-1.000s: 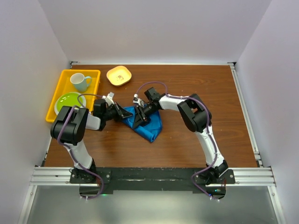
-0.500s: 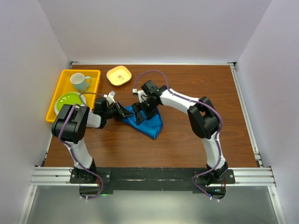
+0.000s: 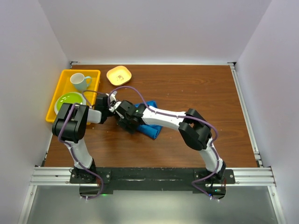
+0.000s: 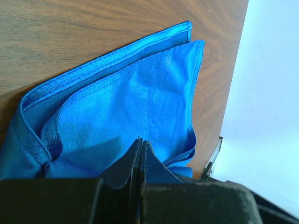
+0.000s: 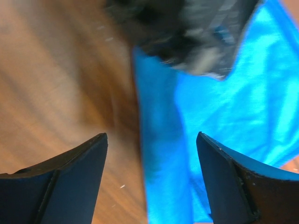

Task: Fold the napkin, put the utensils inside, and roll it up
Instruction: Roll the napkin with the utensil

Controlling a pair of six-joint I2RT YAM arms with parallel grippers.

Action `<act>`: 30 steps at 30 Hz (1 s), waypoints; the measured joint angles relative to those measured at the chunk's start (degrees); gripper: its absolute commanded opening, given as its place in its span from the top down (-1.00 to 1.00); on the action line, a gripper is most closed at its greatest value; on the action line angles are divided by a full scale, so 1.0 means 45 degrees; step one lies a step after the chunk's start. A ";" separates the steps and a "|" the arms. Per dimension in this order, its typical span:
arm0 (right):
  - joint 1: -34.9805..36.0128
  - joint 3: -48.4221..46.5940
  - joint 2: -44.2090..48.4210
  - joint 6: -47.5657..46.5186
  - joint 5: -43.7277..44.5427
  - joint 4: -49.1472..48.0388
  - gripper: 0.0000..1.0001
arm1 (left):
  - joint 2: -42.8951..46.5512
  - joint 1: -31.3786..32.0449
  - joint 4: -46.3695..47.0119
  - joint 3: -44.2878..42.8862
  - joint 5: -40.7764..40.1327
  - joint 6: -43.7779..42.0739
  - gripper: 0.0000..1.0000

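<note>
Napkin [image 4: 140, 88], a folded royal-blue cloth, lies on the wooden table [image 4: 70, 28], pinched by the clenched left tool [image 4: 140, 145], while the right tool [image 5: 152, 179] hovers released, jaws wide, over its edge.

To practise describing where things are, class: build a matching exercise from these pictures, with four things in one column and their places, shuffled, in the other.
Things:
1 mug
2 green plate
3 small bowl
4 napkin

Places:
A on the bare table, right of the yellow tray
B far end of the tray
C middle of the table
D near end of the tray

Pairs: 1-B, 2-D, 3-A, 4-C
</note>
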State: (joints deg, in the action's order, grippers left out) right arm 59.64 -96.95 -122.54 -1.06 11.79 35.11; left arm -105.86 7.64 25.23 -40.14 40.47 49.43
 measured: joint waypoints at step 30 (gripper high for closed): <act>-0.3691 0.1880 -0.0389 0.1719 -0.8189 -0.3395 0.76 | 0.2526 -0.0301 -0.6727 -0.3002 -0.3041 -0.2482 0.49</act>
State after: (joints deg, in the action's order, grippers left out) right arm 43.03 -88.49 -124.29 6.68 -25.06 19.84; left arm -94.50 6.28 -5.04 -53.65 26.79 38.26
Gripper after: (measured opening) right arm 0.174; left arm 0.298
